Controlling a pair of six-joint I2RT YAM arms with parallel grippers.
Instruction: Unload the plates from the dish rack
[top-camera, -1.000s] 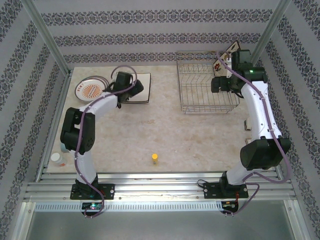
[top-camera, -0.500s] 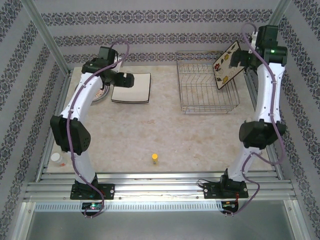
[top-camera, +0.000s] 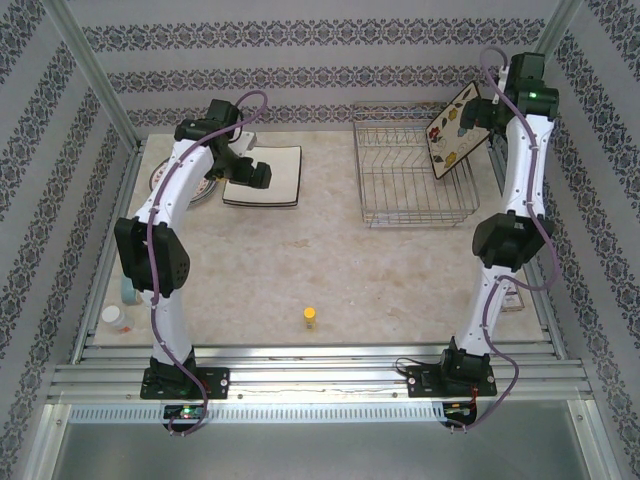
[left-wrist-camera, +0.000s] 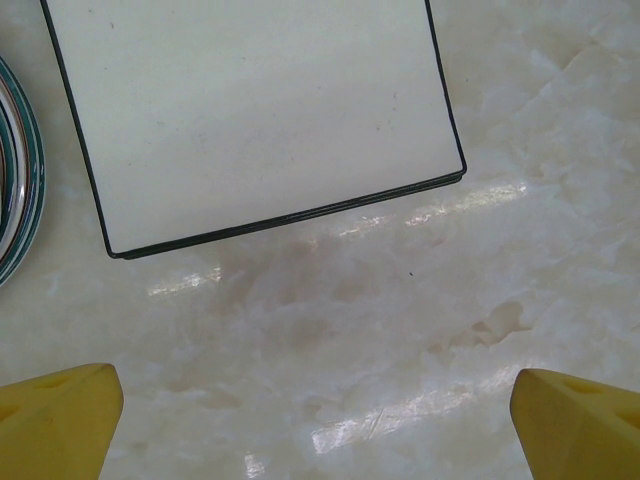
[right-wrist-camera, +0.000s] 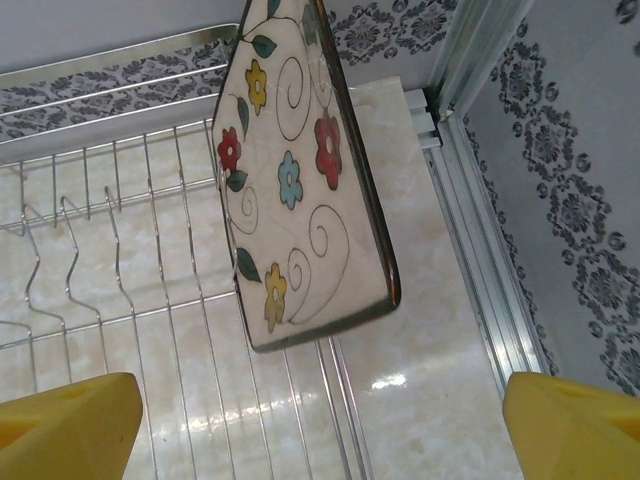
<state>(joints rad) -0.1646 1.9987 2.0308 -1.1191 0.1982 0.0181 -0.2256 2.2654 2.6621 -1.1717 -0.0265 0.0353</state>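
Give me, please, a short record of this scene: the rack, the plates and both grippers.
rack: on the table, far right
flowered plate: square, tilted, at the rack's right end
square plate: flat on the table, far left
round plate: beside it, partly under the left arm
left gripper: open, above the table by the square plate
right gripper: open, near the flowered plate, not holding it

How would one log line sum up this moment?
left end effector: open, over square plate edge | right end effector: open, facing flower plate | flower plate: leaning in rack
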